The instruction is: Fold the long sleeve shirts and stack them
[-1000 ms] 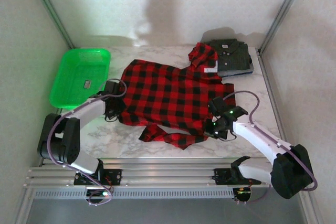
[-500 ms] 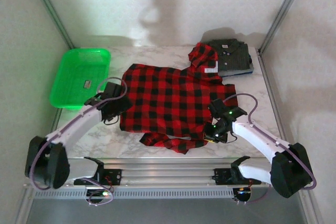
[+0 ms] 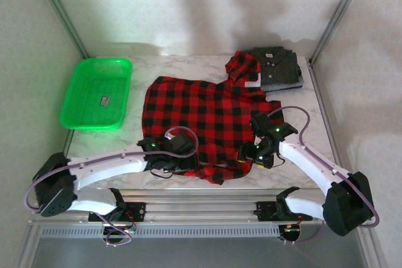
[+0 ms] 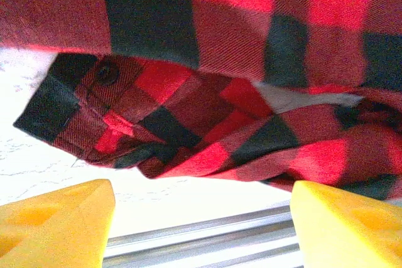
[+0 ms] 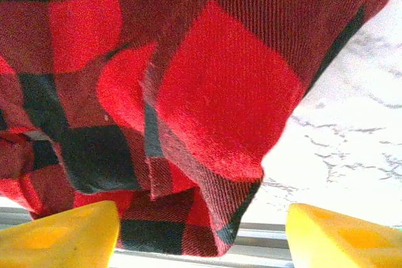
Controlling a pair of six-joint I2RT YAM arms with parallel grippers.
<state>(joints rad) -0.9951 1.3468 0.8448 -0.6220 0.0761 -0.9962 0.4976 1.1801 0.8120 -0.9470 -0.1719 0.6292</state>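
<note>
One red-and-black plaid shirt (image 3: 201, 114) lies spread across the middle of a marble bench (image 3: 100, 139), its near hem bunched up. One folded dark shirt (image 3: 276, 66) sits at the far right corner, just beside the plaid collar. One green basket (image 3: 74, 119) stands far left. Two arms reach low over the near hem. The left hand (image 3: 183, 155) and the right hand (image 3: 252, 154) each have their fingers spread apart, gripping nothing.

Tiny indistinct object (image 3: 105, 100) in basket (image 3: 85, 83)
</note>
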